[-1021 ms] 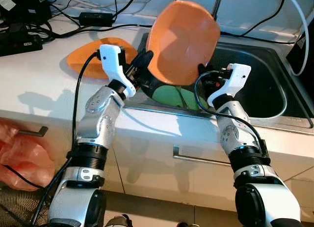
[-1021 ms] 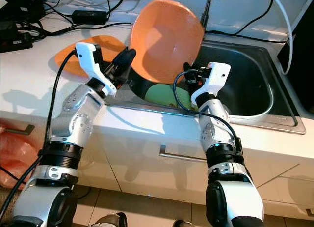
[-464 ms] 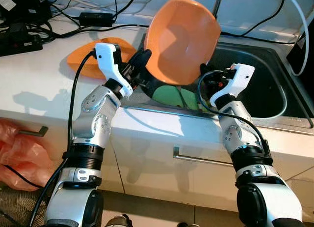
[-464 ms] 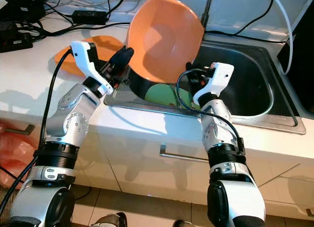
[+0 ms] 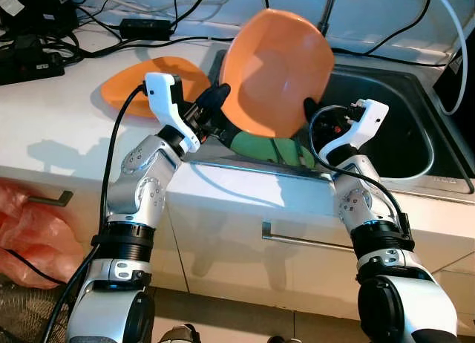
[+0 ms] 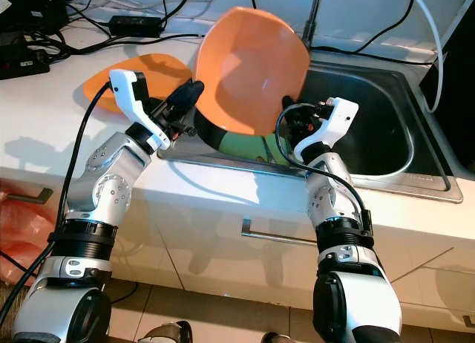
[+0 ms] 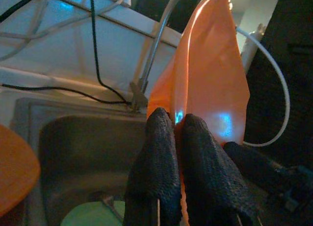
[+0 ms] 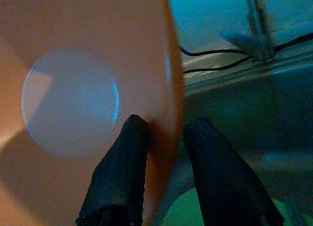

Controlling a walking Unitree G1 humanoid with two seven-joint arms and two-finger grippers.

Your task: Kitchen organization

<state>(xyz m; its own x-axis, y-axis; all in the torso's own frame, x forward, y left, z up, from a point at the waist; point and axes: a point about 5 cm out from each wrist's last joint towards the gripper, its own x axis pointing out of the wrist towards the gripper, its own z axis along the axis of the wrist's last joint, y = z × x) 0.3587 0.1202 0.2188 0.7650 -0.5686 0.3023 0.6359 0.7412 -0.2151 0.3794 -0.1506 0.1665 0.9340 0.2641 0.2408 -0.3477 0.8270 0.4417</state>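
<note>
- The 2 grippers are holding 1 orange bowl [image 5: 276,74] tilted on its edge above the near left part of the steel sink [image 5: 393,128], its hollow side facing the camera.
- The left gripper [image 5: 217,105] is reaching in from the left, and its black fingers [image 7: 161,162] are clamping the bowl's left rim; in the left wrist view the thin orange wall is running up between the 2 fingertips, which are pressing close together on it.
- The right gripper [image 5: 309,110] is gripping the bowl's lower right rim from the other side; in the right wrist view 1 finger [image 8: 120,172] is lying against the inside of the bowl and the other is sitting outside the rim, with the orange edge passing between them.
- So the bowl is sitting between the 2 grippers, touching both, held clear of the countertop [image 5: 67,135] and well above the sink floor.
- Below the bowl, a green dish [image 5: 271,146] is lying in the sink, partly hidden by the bowl and the grippers.
- A 2nd orange dish [image 5: 137,87] is resting flat on the countertop just left of the sink, behind the left wrist.
- Black cables [image 5: 96,31] and a power adapter [image 5: 145,25] are lying along the back of the counter.
- A faucet stem [image 7: 159,45] is rising behind the sink.
- An orange plastic bag [image 5: 30,232] is hanging by the cabinet front at lower left.
</note>
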